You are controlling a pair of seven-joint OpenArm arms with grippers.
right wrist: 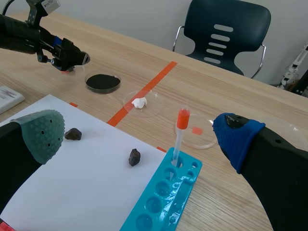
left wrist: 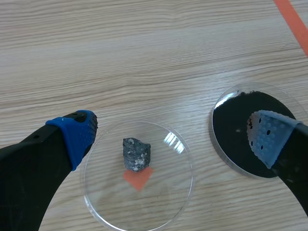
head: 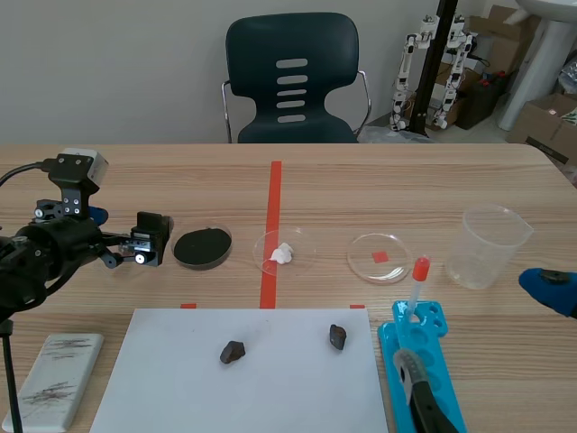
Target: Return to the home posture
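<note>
On the left side of the desk [head: 451,180], about mid depth: the left pincer [left wrist: 173,137], spread wide and gripping nothing. Hangs above a clear dish [left wrist: 106,202] with a dark speckled stone [left wrist: 136,154] resting inside it on an orange square mark. Has its blue pad left of that stone and its paler pad over a dish of black powder [left wrist: 231,139], which sits just right of the clear one.

At the desk's right edge: the right pincer [right wrist: 139,132], likewise wide open and empty, showing a blue tip and a grey one in the scene view. Looks from there over a white sheet [right wrist: 96,192] at the near middle, bearing a left stone [head: 233,352] and a right stone [head: 337,336], well apart. Just right of the sheet, a turquoise rack [right wrist: 163,207] with a red-capped tube [right wrist: 178,142] upright in a far hole, and the right pincer's grey-tipped finger hovering over the rack's near end.

Between the two pincers, in a row across the desk: a dish with a white lump [head: 302,245] on the red tape line, a dish over an orange square [head: 397,262], then a clear beaker [head: 487,248]. In the near left corner, a pale scuffed block [head: 59,379]. Beyond the far edge, a dark chair [head: 293,77].
</note>
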